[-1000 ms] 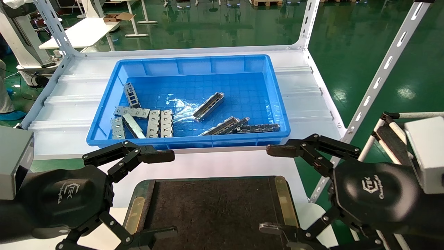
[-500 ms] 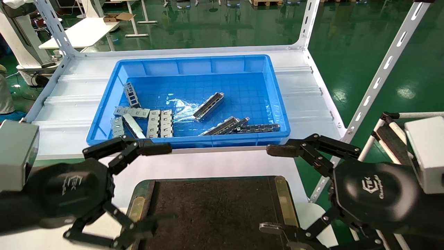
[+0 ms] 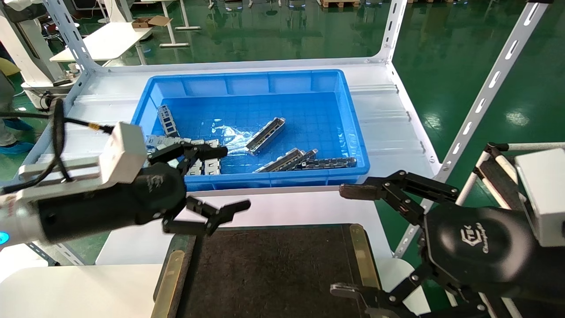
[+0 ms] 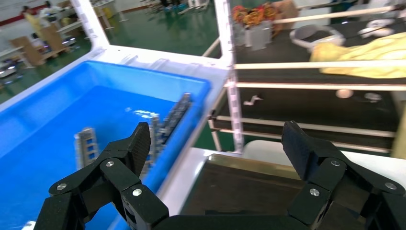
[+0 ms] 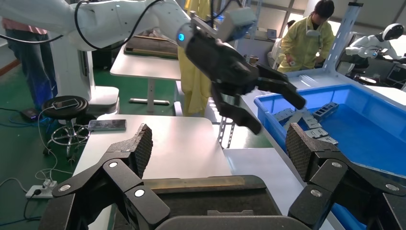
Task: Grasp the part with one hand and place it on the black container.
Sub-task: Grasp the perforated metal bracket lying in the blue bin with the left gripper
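Several silver-grey parts lie in the blue bin; one slim channel bar lies alone near the middle, and two more lie by the front wall. My left gripper hangs open and empty over the bin's front-left rim, one finger above the bin and the other above the white shelf. The left wrist view shows its open gripper between the bin and the black container. The black container lies in front of the bin. My right gripper stays open over the container's right edge.
A darker chain-like strip lies against the bin's front-right wall. Flat grey plates sit at the bin's left. Slotted white shelf posts rise on the right. A white table is at lower left. A person in yellow stands behind.
My left arm has swung forward and slightly down from beside the black container to the bin's front-left rim, turning its wrist, still open. The right arm has not moved.
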### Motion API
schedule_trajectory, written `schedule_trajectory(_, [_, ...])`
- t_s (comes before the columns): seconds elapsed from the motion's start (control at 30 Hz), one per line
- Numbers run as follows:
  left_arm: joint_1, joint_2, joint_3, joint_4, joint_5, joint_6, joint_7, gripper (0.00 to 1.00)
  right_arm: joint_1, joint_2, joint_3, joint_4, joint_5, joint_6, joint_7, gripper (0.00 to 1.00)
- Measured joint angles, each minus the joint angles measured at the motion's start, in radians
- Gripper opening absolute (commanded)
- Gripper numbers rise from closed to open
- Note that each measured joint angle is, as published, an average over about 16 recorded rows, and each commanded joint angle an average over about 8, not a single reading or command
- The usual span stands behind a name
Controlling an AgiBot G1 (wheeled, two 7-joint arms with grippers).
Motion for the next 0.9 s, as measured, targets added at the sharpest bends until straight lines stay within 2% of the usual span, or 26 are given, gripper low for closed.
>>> schedule_trajectory(0.4, [-0.164, 0.208, 0.078, 0.254, 0.184, -0.175, 0.022, 1.0, 0.0, 0.0, 0.0, 0.0, 0.0, 0.0, 0.0, 1.0])
schedule_trajectory(0.9, [-0.318, 0.46, 0.124, 0.702, 0.297, -0.365, 0.138, 1.0, 0.0, 0.0, 0.0, 0.0, 0.0, 0.0, 0.0, 1.0])
